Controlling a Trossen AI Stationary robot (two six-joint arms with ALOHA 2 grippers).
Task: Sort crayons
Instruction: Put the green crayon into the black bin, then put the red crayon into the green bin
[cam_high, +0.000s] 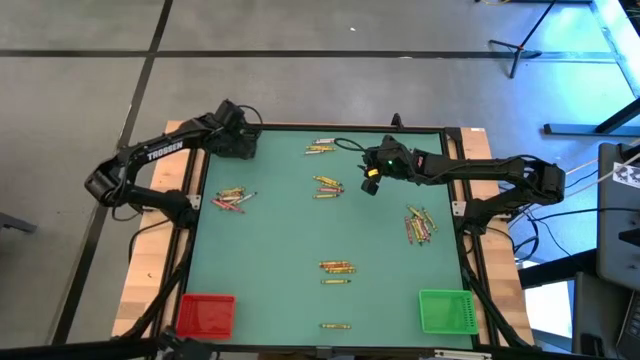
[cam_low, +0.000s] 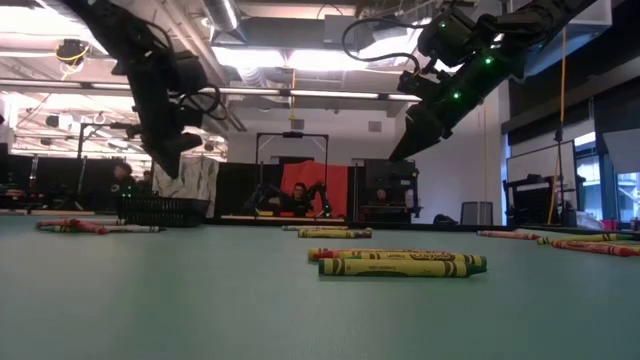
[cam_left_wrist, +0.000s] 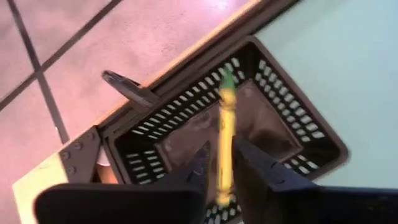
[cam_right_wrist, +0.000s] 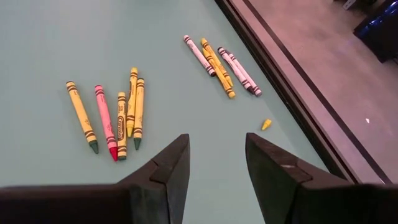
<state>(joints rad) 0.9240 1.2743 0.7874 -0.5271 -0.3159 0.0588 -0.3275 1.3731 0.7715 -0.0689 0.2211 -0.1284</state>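
My left gripper (cam_left_wrist: 222, 155) hangs over the black mesh bin (cam_left_wrist: 311, 134) at the table's far left corner (cam_high: 236, 140). A yellow crayon (cam_left_wrist: 225, 124) with a green tip lies lengthwise between its slightly parted fingers, tip toward the bin's floor. My right gripper (cam_right_wrist: 217, 149) hovers open and empty above the far middle of the table (cam_high: 370, 183). Just beyond its fingers lies a cluster of yellow and red crayons (cam_right_wrist: 115, 115), flat on the mat. Other crayon groups lie at the left (cam_high: 232, 198), right (cam_high: 418, 225) and near middle (cam_high: 337, 267). My left gripper has the yellow crayon's rear half (cam_left_wrist: 224, 180) between its two fingers, lying along them. The fingers slant down over the bin. A thin dark gap shows beside the crayon, so I cannot tell whether the fingers touch it. The crayon is clear of the bin's floor.
A red bin (cam_high: 205, 315) stands at the near left corner and a green bin (cam_high: 445, 310) at the near right. More crayons lie at the far edge (cam_high: 320, 148) and near edge (cam_high: 335, 325). A tiny yellow crayon piece (cam_right_wrist: 266, 124) lies beside the table's rim.
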